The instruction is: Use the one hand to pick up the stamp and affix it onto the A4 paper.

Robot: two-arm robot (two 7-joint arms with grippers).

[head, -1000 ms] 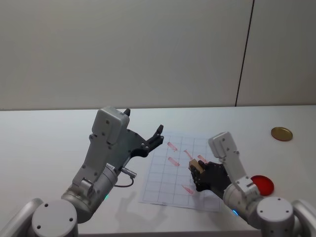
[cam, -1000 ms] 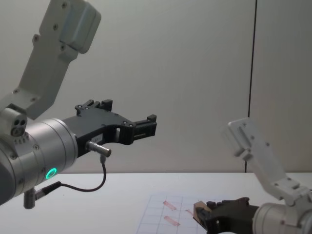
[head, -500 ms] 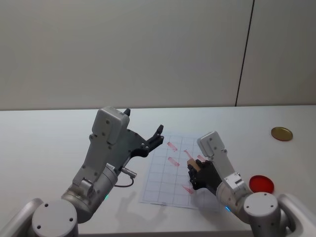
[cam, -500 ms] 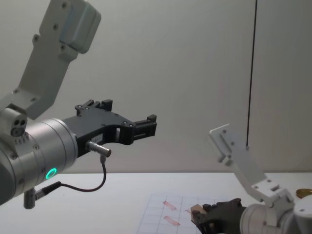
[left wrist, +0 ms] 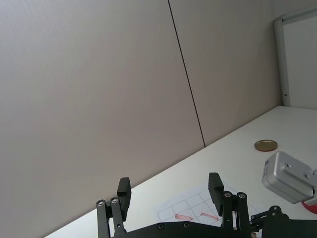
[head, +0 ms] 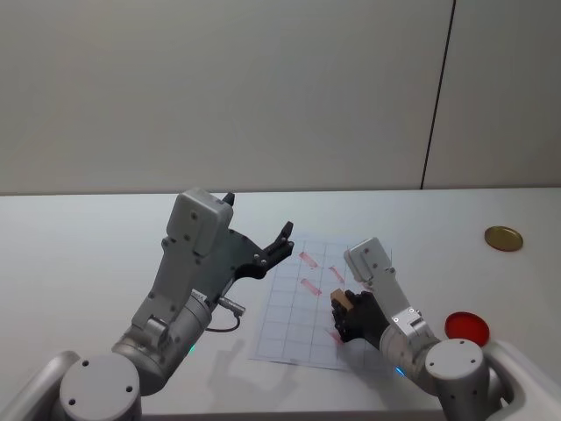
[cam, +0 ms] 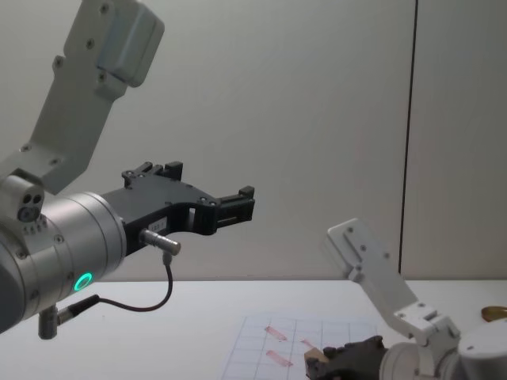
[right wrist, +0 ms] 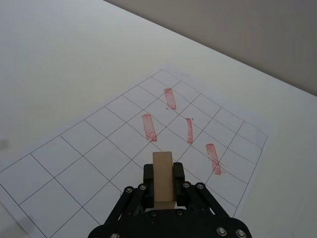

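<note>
Stamp (right wrist: 163,178) clamped upright in right gripper (head: 344,314), over the paper's (head: 289,326) right part, beside red marks (right wrist: 148,127). Left gripper (left wrist: 169,184), fingers spread and empty, hangs raised near the paper's left edge. Unmarked squares lie between the two.

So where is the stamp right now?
The stamp is clamped in the right pincer, over the right part of the paper, beside the red marks. The left pincer is raised, idle.
</note>
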